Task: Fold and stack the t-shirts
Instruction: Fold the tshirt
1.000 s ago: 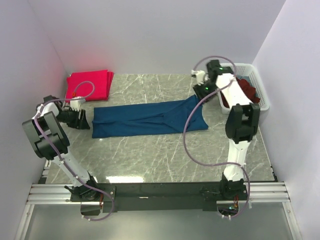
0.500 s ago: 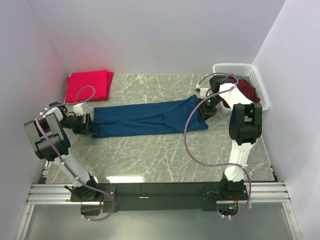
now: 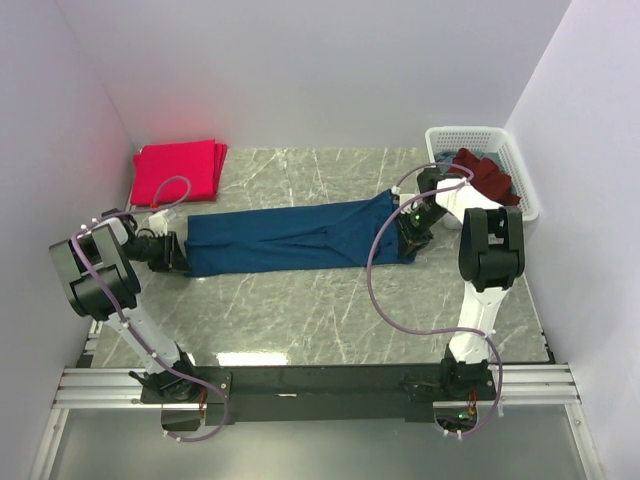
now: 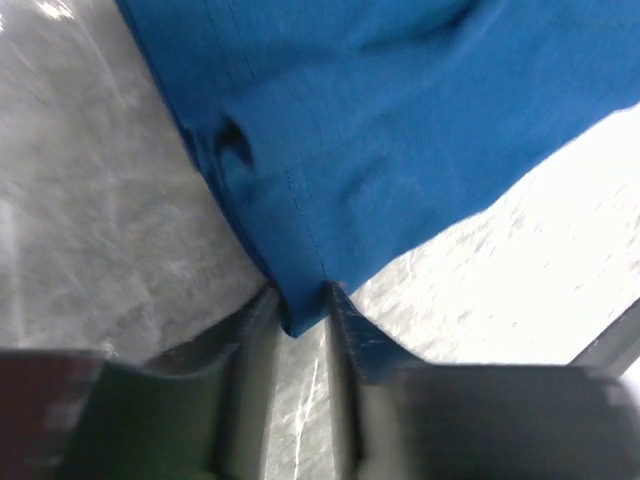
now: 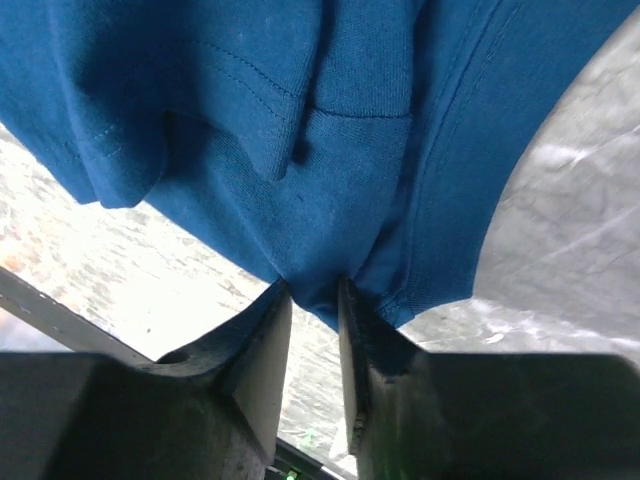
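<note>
A navy blue t-shirt [image 3: 300, 237], folded into a long strip, lies across the middle of the table. My left gripper [image 3: 178, 252] is at its left end. In the left wrist view the shirt's [image 4: 400, 130] corner sits pinched between my left gripper's [image 4: 300, 295] narrow jaws. My right gripper [image 3: 410, 232] is at the right end. In the right wrist view the shirt's [image 5: 250, 100] edge is bunched between my right gripper's [image 5: 312, 290] jaws. A stack of pinkish-red t-shirts [image 3: 178, 170] lies at the back left. A dark maroon t-shirt [image 3: 485, 175] lies in the basket.
The white lattice basket [image 3: 470, 133] stands at the back right against the wall. Walls close in the table at the left, back and right. Grey marble tabletop [image 3: 330, 310] shows in front of the shirt.
My right gripper came down from beside the basket to the shirt's right end. My left gripper moved right onto the shirt's left end. The shirt has not shifted.
</note>
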